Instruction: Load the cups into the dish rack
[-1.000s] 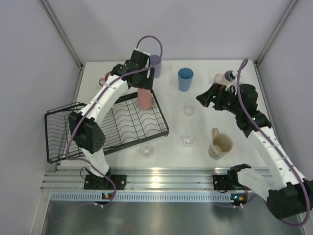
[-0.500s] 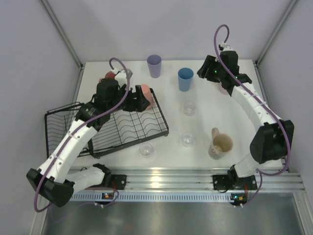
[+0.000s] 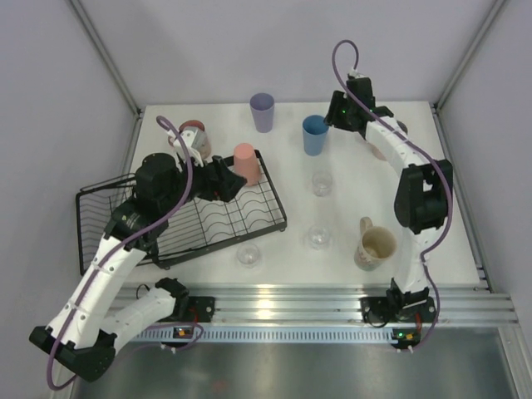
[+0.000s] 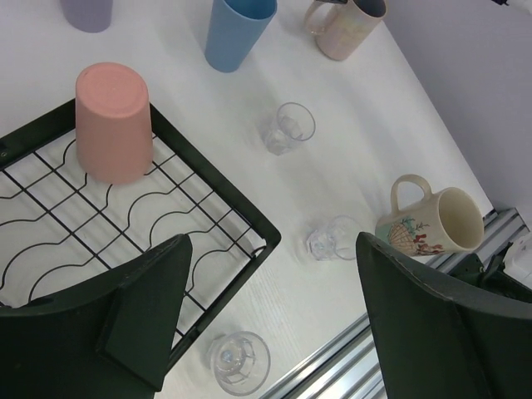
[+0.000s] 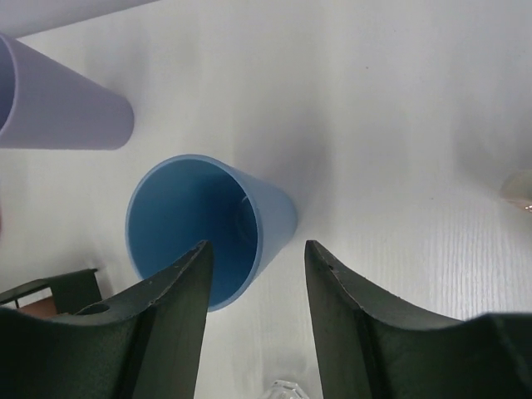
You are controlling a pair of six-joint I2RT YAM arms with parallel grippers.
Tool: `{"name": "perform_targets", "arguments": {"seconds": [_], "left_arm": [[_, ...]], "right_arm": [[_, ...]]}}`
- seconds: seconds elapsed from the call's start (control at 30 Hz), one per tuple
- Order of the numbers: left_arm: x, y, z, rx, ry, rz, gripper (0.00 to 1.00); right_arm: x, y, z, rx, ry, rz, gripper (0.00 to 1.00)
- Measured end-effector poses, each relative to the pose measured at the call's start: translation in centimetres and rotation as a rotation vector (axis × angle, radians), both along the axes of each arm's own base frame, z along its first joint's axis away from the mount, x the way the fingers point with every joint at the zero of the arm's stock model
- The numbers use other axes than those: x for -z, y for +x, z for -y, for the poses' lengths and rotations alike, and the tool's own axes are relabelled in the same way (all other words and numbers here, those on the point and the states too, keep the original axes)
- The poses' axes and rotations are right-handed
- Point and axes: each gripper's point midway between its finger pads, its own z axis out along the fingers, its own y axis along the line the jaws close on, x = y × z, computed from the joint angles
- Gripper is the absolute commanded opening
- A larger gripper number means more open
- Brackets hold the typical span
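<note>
Currently, the dish rack (image 3: 220, 223), left of frame on the bench (image 3: 357, 191), holds one item: a salmon tumbler (image 3: 246, 163), upside down in its upper right corner.

Outside the rack, on the bench:
- lavender tumbler (image 3: 262, 111) and blue tumbler (image 3: 315, 135), upper centre
- pink mug (image 3: 193, 133), upper left
- cream mug (image 3: 376, 243), lower right, mouth up
- upper glass (image 3: 322, 183), middle glass (image 3: 317, 238) and lower glass (image 3: 248, 254), all clear

The left pincer (image 4: 272, 245) is wide and holds nothing, over the rack's corner. The right pincer (image 5: 258, 249) is partly apart and holds nothing, over the blue tumbler's rim.
</note>
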Motion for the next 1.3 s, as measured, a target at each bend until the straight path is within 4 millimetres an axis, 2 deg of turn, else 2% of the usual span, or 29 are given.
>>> {"name": "perform_targets", "arguments": {"seconds": [0.23,0.3,0.43,0.57,0.7,0.8,0.9,0.97,1.07,1.17,1.3], "left_arm": [[0.5,-0.2,-0.1,0.003,0.009,0.002,0.86],[0.7,-0.2,-0.1,0.005,0.014,0.000,0.86],[1.1,-0.2,-0.1,0.005,0.018,-0.006,0.86],[1.4,-0.2,-0.1,0.006,0.021,-0.012,0.86],[1.4,-0.6,0.3,0.040,0.010,-0.021,0.85],[1.3,-1.1,0.8,0.068,-0.009,-0.033,0.86],[0.9,-1.2,1.3,0.085,-0.033,-0.049,0.86],[0.6,-1.2,1.6,0.093,-0.049,-0.061,0.86],[0.3,-1.0,2.0,0.102,-0.060,-0.074,0.86],[-0.1,-0.6,2.2,0.099,-0.067,-0.079,0.87],[-1.4,-0.3,2.8,0.109,-0.098,-0.077,0.87]], "right_arm": [[4.1,0.0,-1.5,-0.028,-0.043,-0.075,0.43],[4.7,-0.1,-1.6,-0.030,-0.053,-0.089,0.38],[5.1,-0.1,-1.4,-0.037,-0.072,-0.094,0.22],[5.2,-0.2,-1.4,-0.047,-0.077,-0.094,0.00],[5.4,-0.7,-1.8,-0.077,-0.063,-0.098,0.00],[5.5,-2.4,-1.8,-0.099,-0.052,-0.111,0.00],[4.4,-4.6,-1.5,-0.116,-0.033,-0.101,0.00],[2.8,-6.0,-1.4,-0.126,-0.012,-0.067,0.00],[-0.7,-8.2,-1.2,-0.148,0.035,0.023,0.00],[-5.1,-10.5,-1.3,-0.179,0.096,0.149,0.00],[-9.9,-14.1,-1.3,-0.228,0.172,0.327,0.00]]}}
